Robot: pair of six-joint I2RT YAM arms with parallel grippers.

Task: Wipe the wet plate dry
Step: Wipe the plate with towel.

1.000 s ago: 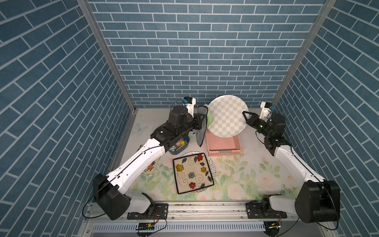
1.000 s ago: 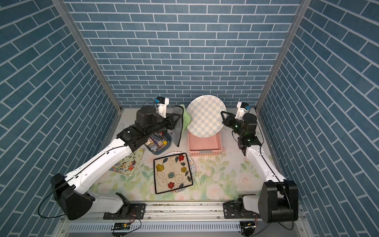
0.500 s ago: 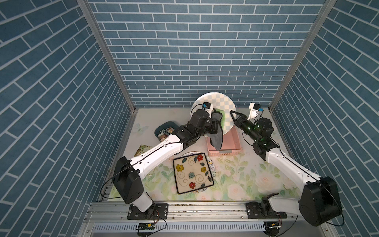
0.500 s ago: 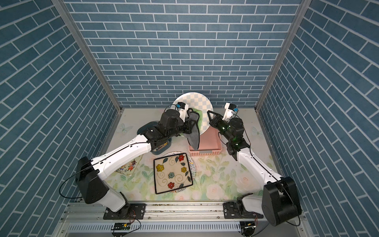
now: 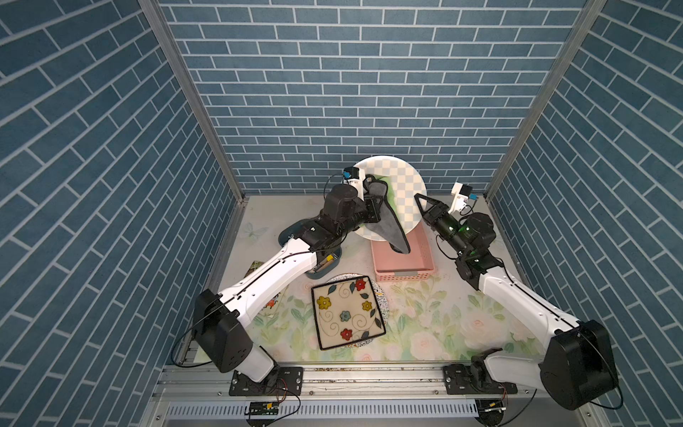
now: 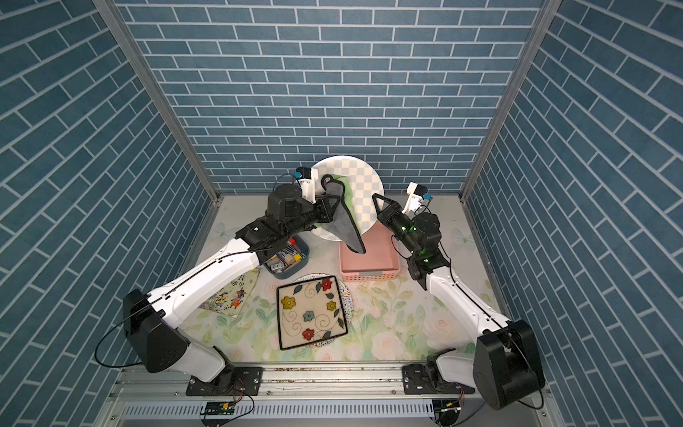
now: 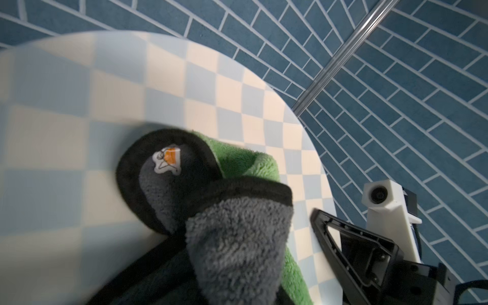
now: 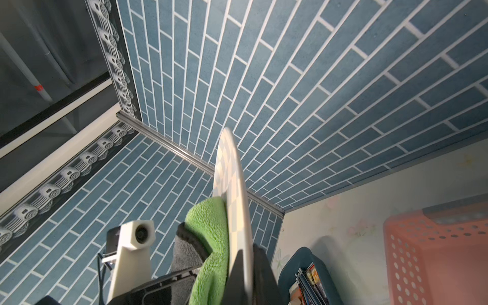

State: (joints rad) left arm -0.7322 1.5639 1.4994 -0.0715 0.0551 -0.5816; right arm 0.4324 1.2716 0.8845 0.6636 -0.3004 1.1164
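Blue-and-cream checkered plate (image 5: 405,188) stands on edge, raised over the pink basket (image 5: 403,275) at the back of the table (image 5: 443,321). My right jaws are pressed together on its rim; the right wrist view confirms this. My left jaws pinch a grey-and-green cloth (image 5: 388,225), with the green pile flat against the plate's face.

Judgement: the plate is stiff, breakable and likely slick while wet. A rim-only hold resists sideways push poorly. The cloth is soft and conforms well. Wipe with light pressure, close to the held edge.
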